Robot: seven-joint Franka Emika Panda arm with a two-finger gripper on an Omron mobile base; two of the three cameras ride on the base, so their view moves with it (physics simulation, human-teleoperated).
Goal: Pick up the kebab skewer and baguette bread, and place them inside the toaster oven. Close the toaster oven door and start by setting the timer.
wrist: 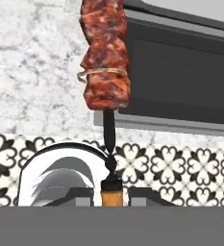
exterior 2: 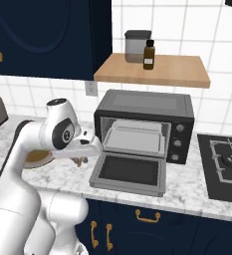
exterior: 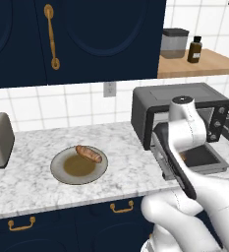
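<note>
A round grey-brown plate (exterior: 62, 170) sits on the white marble counter (exterior: 32, 184) and holds the baguette (exterior: 88, 153), a stubby golden-brown loaf lying across the plate's rim at 1 o'clock. The dark grey, boxy oven (exterior 2: 145, 107) stands at the plate's 3 o'clock. Its door (exterior 2: 129, 171) is dropped flat open, showing a pale tray (exterior 2: 135, 137) inside. Round knobs (exterior 2: 177, 143) run down its right side.

In the hand view, the gripper (wrist: 111, 191) is clenched on the tan stick end of the skewer (wrist: 105, 57), which points to 12 o'clock. Lumpy reddish-brown meat chunks fill its far end, just beside the open door's edge and above the marble. In the right base view the gripper (exterior 2: 83, 155) hangs at the door's 9 o'clock.
</note>
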